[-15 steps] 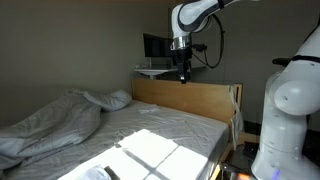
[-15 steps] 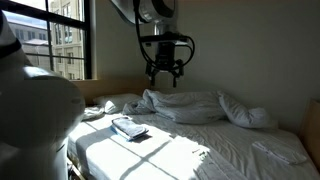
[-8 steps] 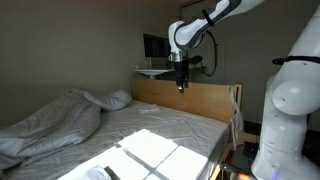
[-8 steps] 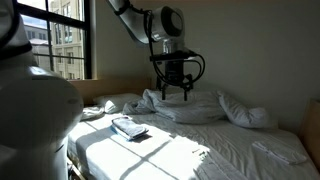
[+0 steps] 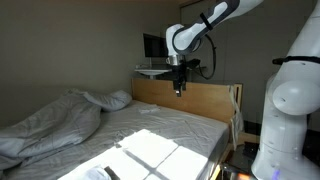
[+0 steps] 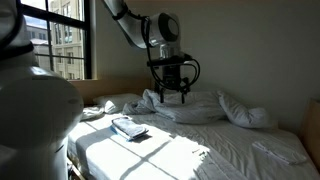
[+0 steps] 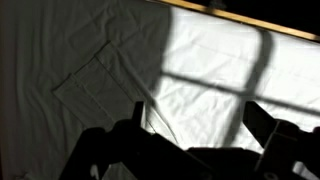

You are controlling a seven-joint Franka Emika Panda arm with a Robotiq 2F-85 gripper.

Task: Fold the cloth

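Descent is what changed: the arm (image 5: 203, 24) has brought the jaws lower than a moment ago, in the upper middle of both exterior views, high above the mattress; the jaws are spread wide and hold nothing; the cloth (image 7: 95, 80) lies flat and wrinkled on the mattress, filling the wrist view, sunlit at right; folding has not begun, and this looks like an approach to grasp an edge.
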